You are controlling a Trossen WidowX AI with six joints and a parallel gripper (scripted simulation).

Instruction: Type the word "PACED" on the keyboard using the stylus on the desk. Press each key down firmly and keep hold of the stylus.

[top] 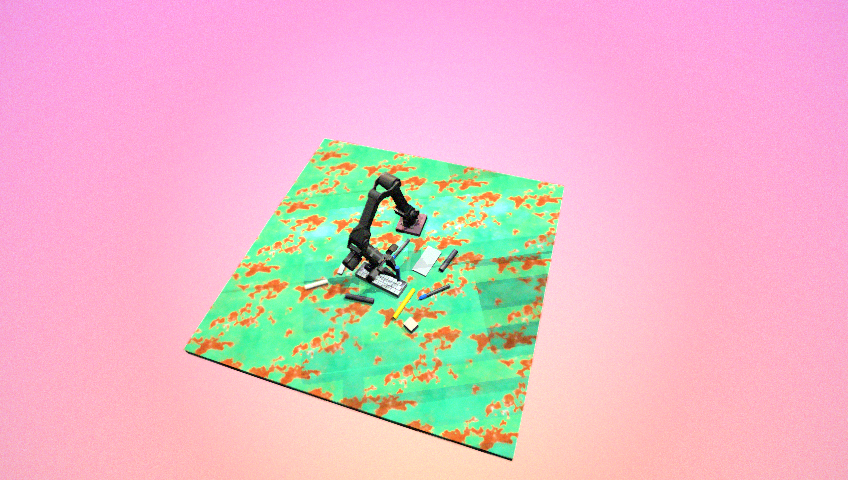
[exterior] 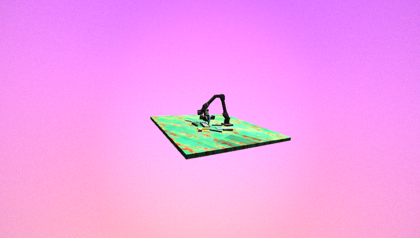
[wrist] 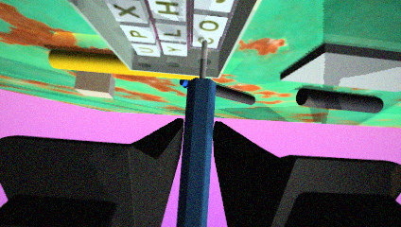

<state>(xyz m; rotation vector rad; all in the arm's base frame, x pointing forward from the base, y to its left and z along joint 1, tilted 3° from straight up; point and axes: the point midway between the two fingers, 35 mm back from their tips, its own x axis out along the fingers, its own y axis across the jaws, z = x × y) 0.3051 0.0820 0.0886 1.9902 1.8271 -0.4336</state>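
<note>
My gripper [top: 395,261] [exterior: 208,118] [wrist: 199,127] is shut on the blue stylus [top: 397,270] [wrist: 196,151]. The stylus stands nearly upright between the fingers, with its thin grey tip pointing down. The keyboard [top: 389,285] [exterior: 205,125] [wrist: 109,28] lies under the gripper, with white lettered keys in a grey frame. In the wrist view the tip overlaps the C key [wrist: 212,43], at the end of a row beside the O key [wrist: 211,21]. Whether the tip touches or presses the key I cannot tell. The arm hides part of the keyboard in the top view.
A yellow cylinder [top: 404,303] [wrist: 90,61], a pale block [top: 410,324] [wrist: 95,86] and a dark blue-tipped pen [top: 435,292] [wrist: 234,94] lie beyond the keyboard's end. A white pad [top: 426,260] and dark cylinder [top: 448,260] lie to one side, a dark bar [top: 359,298] opposite.
</note>
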